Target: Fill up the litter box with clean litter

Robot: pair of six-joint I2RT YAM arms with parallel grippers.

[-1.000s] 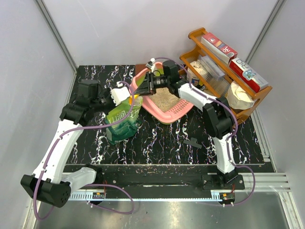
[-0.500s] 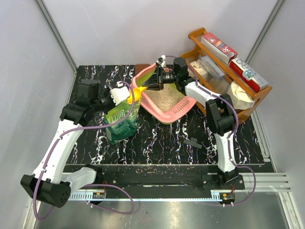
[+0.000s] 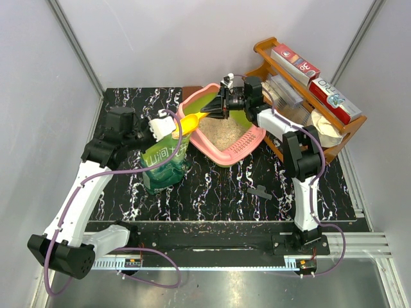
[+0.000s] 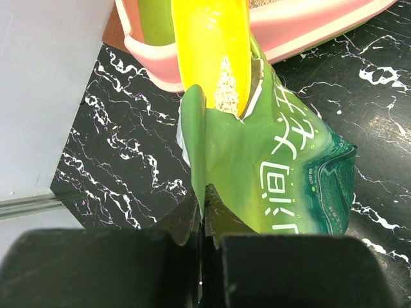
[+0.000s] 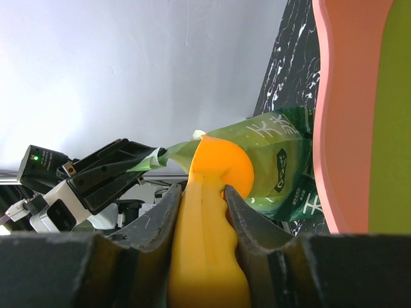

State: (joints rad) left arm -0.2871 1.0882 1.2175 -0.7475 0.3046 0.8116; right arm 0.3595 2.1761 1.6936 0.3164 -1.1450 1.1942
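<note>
My right gripper (image 5: pixel 204 199) clamps yellow scoop (image 4: pixel 212 45) handle; scoop tip at green bag (image 4: pixel 282 173) mouth. My left gripper (image 4: pixel 202 208) pinches bag edge. Pink litter box (image 3: pixel 243 146) holds clean litter (image 3: pixel 225 131).

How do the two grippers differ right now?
The left gripper pinches the top edge of the green bag; the right gripper clamps the handle of the yellow scoop. Left sits beside the litter box; right reaches over it. Both are shut.

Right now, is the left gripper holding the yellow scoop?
No, the right gripper clamps the scoop; the left gripper pinches the green bag.
</note>
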